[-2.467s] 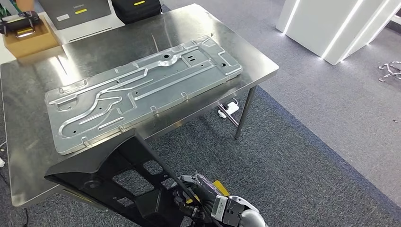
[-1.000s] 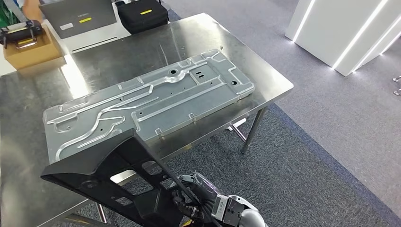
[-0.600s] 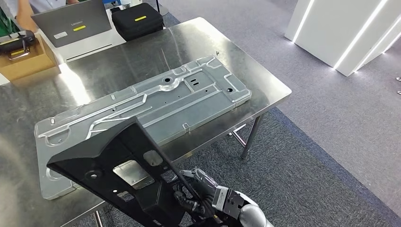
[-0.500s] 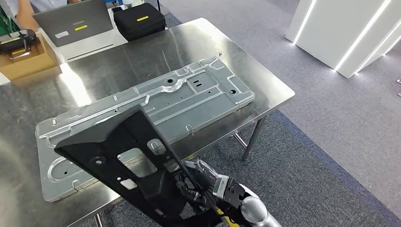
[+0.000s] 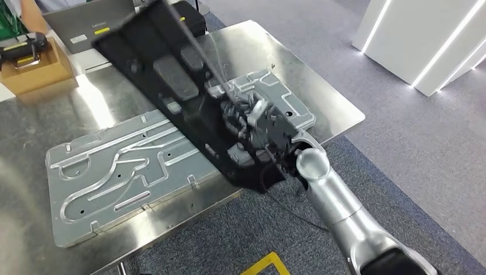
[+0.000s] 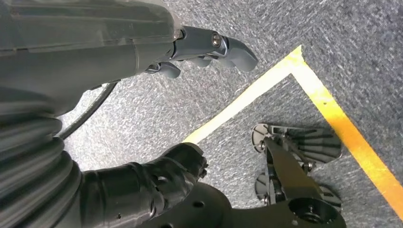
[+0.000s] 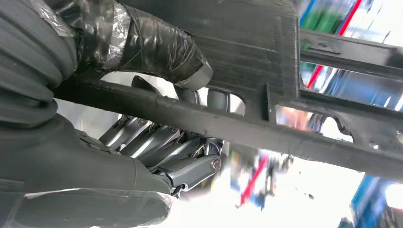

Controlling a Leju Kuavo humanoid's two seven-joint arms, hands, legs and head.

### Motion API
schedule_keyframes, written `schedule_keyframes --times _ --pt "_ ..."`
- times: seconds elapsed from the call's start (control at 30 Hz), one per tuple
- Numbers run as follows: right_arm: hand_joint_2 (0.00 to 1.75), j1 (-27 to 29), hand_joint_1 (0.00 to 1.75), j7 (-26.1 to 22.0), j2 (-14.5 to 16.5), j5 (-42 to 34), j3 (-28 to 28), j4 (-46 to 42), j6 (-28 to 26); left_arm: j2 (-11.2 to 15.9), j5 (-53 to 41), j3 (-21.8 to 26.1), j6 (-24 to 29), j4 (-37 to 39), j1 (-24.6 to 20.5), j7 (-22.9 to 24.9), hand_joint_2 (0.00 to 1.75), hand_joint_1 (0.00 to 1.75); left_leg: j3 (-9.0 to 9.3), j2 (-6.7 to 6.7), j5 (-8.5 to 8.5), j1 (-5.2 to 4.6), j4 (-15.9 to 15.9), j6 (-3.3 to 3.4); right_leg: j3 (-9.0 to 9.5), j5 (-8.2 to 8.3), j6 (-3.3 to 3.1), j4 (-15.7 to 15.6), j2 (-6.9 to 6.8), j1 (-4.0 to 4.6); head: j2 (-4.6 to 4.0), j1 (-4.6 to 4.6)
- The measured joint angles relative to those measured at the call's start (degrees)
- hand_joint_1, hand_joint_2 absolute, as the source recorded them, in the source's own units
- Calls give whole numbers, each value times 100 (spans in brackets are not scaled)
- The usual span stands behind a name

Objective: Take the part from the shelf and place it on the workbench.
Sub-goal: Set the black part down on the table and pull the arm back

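The part is a long black plastic frame (image 5: 172, 74) with cut-outs. My right hand (image 5: 252, 123) grips it near its lower end and holds it tilted in the air above the steel workbench (image 5: 329, 106). Beneath it on the bench lies a big silver stamped panel (image 5: 114, 166). In the right wrist view the taped thumb (image 7: 157, 42) presses one side of a bar of the frame (image 7: 266, 52) and the fingers (image 7: 166, 147) wrap the other. My left hand (image 6: 142, 118) hangs over the carpet with nothing between its thumb and its fingers (image 6: 214, 45).
At the far edge of the bench sit a grey laptop (image 5: 74, 28), a cardboard box (image 5: 34, 66) and a black case (image 5: 192, 14). A person's arm (image 5: 28, 14) shows at the back left. Yellow floor tape (image 5: 263, 266) lies near my feet, a white lit wall (image 5: 424, 40) to the right.
My right arm has swung the black frame up and forward, from below the bench's front edge to high over the silver panel. The view has shifted slightly too.
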Motion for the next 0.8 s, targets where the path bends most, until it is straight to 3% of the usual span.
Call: schedule_keyframes --times 0.07,0.13,0.17,0.23,0.3,0.33,0.37,0.43,0.47,0.53,0.63,0.7,0.77,0.8 --pt "175 -474 175 116 78 532 -43 270 -412 0 -23 -37 -1 0 -20 37 175 0 -12 -4 7 -2 -15 -67 15 -4 -42 -52 6 7 0 -3" --pt "175 -831 175 239 158 1186 -44 482 -861 0 -50 -75 -2 0 -29 70 175 0 -66 2 -91 9 112 -126 45 20 -104 -106 5 -12 0 -3" --pt "175 -975 175 311 201 1519 -37 564 -1096 -1 -65 -97 -3 0 -36 87 175 0 -162 4 -215 14 326 -148 65 26 -133 -127 1 -21 0 -3" --pt "175 -1222 175 482 274 2226 23 718 -1598 -9 -102 -144 -7 0 -47 117 175 0 -518 8 -538 18 1055 -181 85 13 -175 -133 -8 -7 0 -4" --pt "175 -1380 175 754 331 3138 137 869 -2183 -22 -143 -185 -10 0 -53 161 175 0 -812 9 -636 19 1573 -194 110 -8 -199 -130 -10 20 0 -4" --pt "175 -1433 175 906 357 3594 202 941 -2451 -27 -167 -203 -10 0 -58 185 175 0 -823 10 -524 18 1531 -189 125 -23 -206 -125 -8 31 0 -4" --pt "175 -1482 175 1066 388 4071 280 1018 -2721 -30 -191 -227 -9 0 -66 211 175 0 -725 10 -321 17 1266 -175 142 -41 -207 -117 -2 38 0 -4" --pt "175 -1589 175 1341 460 4962 464 1197 -3188 -32 -234 -282 -9 0 -102 263 175 0 -398 10 65 2 494 -130 158 -84 -192 -88 14 53 0 -4" --pt "175 -1631 175 1470 505 5417 569 1311 -3409 -37 -256 -311 -9 0 -134 289 175 0 -265 9 153 -11 210 -105 154 -98 -175 -78 23 58 0 -4" --pt "175 -1648 175 1665 602 6211 749 1563 -3771 -55 -297 -363 -10 0 -197 338 175 0 -164 2 149 -41 9 -66 145 -103 -135 -81 30 65 0 -3" --pt "175 -1571 175 1819 783 7139 926 1979 -4173 -103 -340 -432 -15 0 -252 396 175 0 -104 6 179 -2 -106 4 113 -177 -59 -7 23 64 0 -2" --pt "175 -1501 175 1892 901 7660 1011 2276 -4450 -138 -369 -462 -17 0 -288 422 175 0 -61 16 196 22 -163 48 -119 -436 -1 474 13 46 0 -1" --pt "175 -1364 175 1961 1005 8081 1089 2579 -4684 -158 -390 -491 -17 0 -326 439 175 0 -49 15 185 24 -164 65 -501 -708 46 1198 9 1 0 -1" --pt "175 -1271 175 1993 1058 8261 1134 2740 -4762 -171 -394 -510 -19 0 -338 448 175 0 -43 13 177 26 -158 65 -634 -725 68 1408 6 -28 0 0"
